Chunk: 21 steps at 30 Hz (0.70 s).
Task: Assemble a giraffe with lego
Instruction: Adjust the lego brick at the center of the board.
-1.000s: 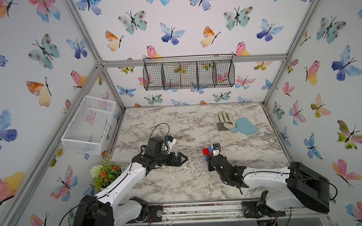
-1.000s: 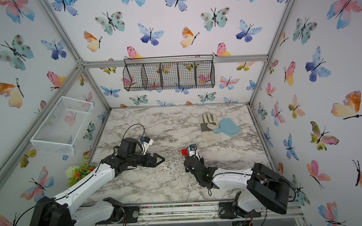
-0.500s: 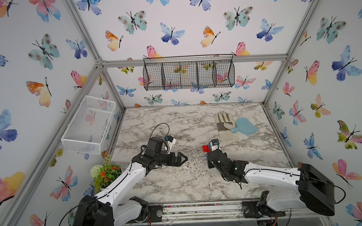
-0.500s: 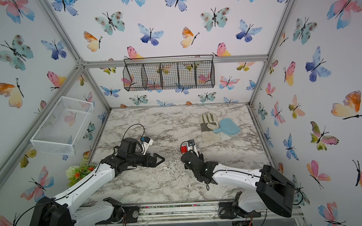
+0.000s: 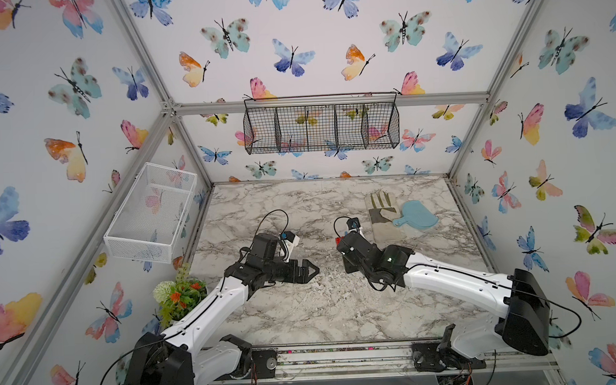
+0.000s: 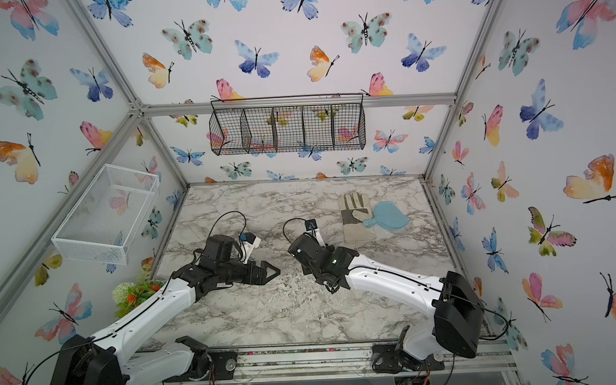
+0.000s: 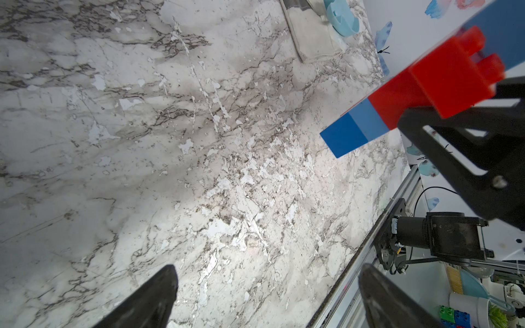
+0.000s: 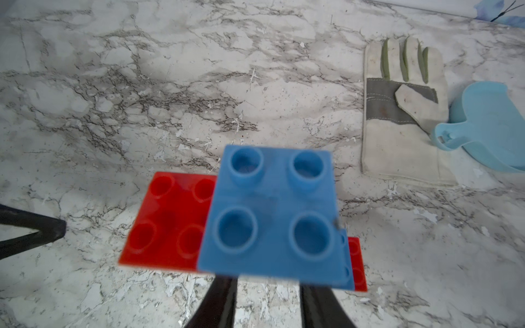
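The giraffe (image 8: 270, 218) filled the right wrist view as a blur of studs, its legs out of sight. The left wrist view cut it off at the frame edge, and in a top view the right arm's wrist hid all but a red sliver. It was a stack of blue and red bricks with a red one jutting sideways. The right gripper (image 8: 268, 286) clamped it over the marble table (image 5: 304, 317), near the glove (image 5: 383, 215). The left gripper (image 7: 268, 267) gaped wide, holding nothing.
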{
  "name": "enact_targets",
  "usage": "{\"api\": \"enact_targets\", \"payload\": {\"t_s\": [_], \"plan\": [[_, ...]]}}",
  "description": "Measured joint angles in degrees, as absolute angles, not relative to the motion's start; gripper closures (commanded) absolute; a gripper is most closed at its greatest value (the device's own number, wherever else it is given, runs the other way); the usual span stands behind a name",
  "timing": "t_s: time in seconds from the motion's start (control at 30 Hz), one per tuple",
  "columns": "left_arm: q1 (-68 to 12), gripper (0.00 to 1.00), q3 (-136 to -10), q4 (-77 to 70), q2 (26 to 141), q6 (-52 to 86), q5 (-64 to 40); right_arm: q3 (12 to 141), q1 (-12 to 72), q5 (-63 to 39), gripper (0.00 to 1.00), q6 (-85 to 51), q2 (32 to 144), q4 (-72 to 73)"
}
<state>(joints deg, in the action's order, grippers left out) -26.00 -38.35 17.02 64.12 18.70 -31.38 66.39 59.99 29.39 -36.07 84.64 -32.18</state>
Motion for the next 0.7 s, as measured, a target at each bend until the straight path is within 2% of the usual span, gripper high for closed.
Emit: {"api": "enact_targets", "payload": {"t_s": [0.27,0.7], "plan": [[-26.0,0.02,-38.3,17.1,63.6,18.7,-31.4,81.4,58.4,23.8,0.68,-37.0,92.6,-47.0],[-26.0,0.02,-38.3,17.3,61.6,18.7,-31.0,96.7,49.8,14.1,0.69,-33.1,102.9,-60.5]]}}
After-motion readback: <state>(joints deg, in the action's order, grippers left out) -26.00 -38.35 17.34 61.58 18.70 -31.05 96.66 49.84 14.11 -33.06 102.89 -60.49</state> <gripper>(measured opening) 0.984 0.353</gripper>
